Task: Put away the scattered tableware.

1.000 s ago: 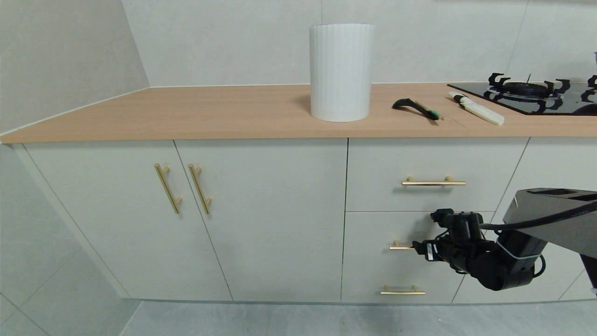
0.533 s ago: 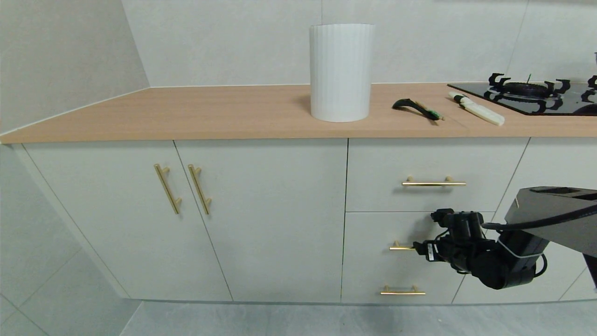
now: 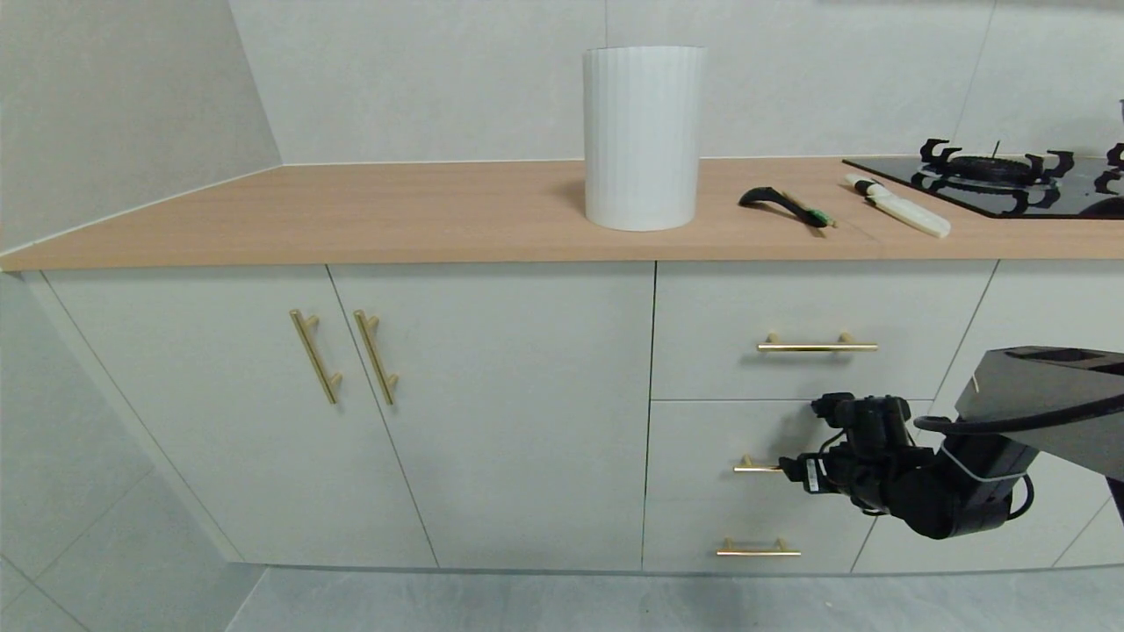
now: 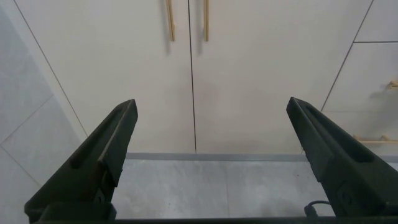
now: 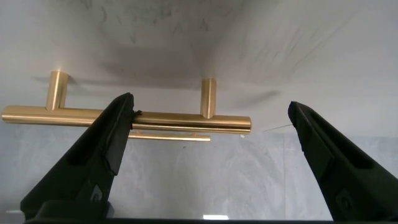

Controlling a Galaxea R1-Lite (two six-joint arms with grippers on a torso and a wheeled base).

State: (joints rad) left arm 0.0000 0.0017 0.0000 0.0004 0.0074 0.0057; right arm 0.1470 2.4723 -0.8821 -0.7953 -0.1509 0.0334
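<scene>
The black right gripper (image 3: 793,465), claw spread, is barely shifting around the middle white drawer's (image 3: 702,430) brass bar handle (image 5: 180,121). With the drawer not yet opened, the 2 utensils, a black curved scoop (image 3: 777,200) and a white knife (image 3: 900,208), are lying on the far wooden countertop (image 3: 395,211).

black scoop (image 3: 784,204) | flat on counter (image 3: 395,211) | white utensil (image 3: 897,207) | flat beside hob (image 3: 992,191)

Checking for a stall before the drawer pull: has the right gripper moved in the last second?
No. The right gripper stays at the middle drawer handle, fingers open, with no shift relative to that handle in the head view.
</scene>
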